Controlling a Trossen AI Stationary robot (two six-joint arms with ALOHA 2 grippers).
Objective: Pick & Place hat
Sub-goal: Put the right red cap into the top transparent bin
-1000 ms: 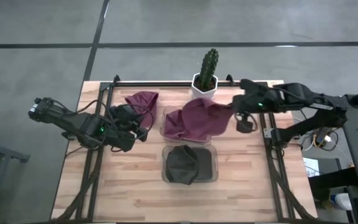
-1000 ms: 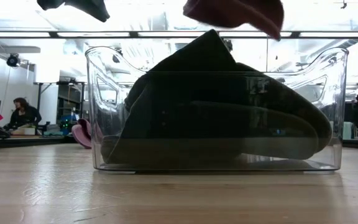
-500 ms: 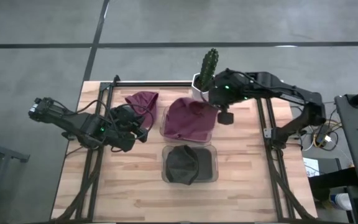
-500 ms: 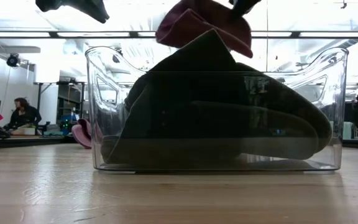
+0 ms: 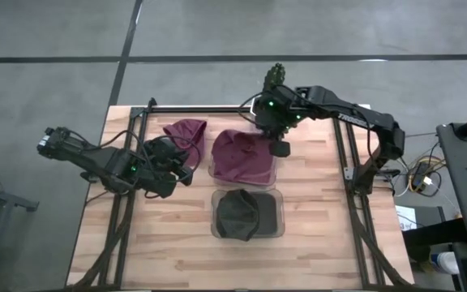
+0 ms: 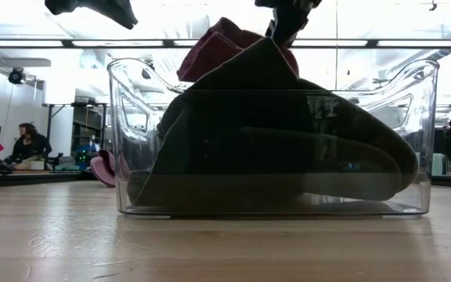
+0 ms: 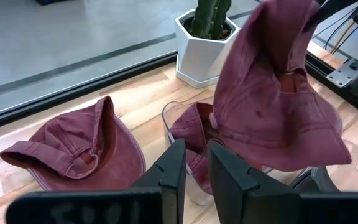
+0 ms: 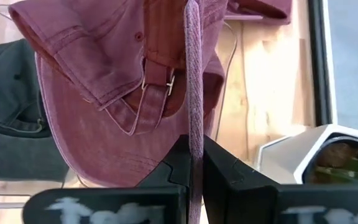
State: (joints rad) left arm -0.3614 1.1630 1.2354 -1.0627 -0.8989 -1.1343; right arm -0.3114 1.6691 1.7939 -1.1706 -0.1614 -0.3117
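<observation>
The maroon hat (image 5: 244,156) hangs from the right gripper (image 5: 275,138), whose fingers are clenched on its fabric edge, above a clear bin (image 7: 180,186) largely hidden beneath it, near the table's (image 5: 169,235) far side. In the low view the near bin (image 6: 272,141) with its dark hat (image 6: 288,149) blocks most of it. The potted cactus (image 5: 275,77) stands just behind. The left gripper (image 5: 186,170) waits, fingers nearly together and holding nothing, near a second maroon hat (image 5: 185,131).

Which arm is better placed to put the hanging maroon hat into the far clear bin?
The right: its gripper already holds the maroon hat above that bin. The left gripper waits beside, empty.
</observation>
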